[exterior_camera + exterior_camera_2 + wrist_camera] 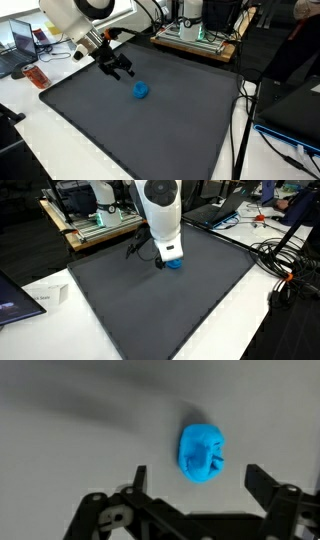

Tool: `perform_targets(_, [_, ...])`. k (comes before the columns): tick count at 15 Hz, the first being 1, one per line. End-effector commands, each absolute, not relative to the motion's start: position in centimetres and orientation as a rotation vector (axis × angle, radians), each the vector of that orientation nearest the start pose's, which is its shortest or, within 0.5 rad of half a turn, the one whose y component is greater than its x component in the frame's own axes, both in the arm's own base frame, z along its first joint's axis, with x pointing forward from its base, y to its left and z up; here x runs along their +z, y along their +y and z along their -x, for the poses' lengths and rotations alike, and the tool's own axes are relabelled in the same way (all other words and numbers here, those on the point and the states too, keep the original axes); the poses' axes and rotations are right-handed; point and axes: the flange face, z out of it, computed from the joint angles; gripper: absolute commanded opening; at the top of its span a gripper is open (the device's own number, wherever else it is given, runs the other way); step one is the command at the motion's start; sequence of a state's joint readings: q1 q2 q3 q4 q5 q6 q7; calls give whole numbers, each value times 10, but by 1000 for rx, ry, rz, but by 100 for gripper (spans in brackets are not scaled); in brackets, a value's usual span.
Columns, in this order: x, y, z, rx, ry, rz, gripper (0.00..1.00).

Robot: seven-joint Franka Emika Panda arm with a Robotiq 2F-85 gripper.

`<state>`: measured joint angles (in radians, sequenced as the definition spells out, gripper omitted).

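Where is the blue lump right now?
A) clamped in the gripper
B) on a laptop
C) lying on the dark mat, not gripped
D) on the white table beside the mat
C: the blue lump lies on the dark mat, and the gripper is open, its fingers not touching the lump in the wrist view.

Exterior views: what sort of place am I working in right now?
Most likely a lab or office workbench. A laptop and loose cables lie beside the dark mat, and an electronics rig stands at its far edge.
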<state>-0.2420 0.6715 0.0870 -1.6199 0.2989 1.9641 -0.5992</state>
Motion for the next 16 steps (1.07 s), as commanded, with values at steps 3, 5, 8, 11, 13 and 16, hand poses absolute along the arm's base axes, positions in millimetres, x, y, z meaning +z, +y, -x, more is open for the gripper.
perform_targets(3, [202,-107,-646,150,-458,2577,100])
perform_targets(5, [198,-114,-643,110,-466,2550,100])
perform_targets(8, [192,-125,-638,50,-475,2511,100])
perform_targets(11, [186,-136,-632,-4,-487,2471,100])
perform_targets(13, [182,-141,-626,-43,-491,2453,100])
perform_targets(16, [175,-146,-617,-103,-501,2442,100])
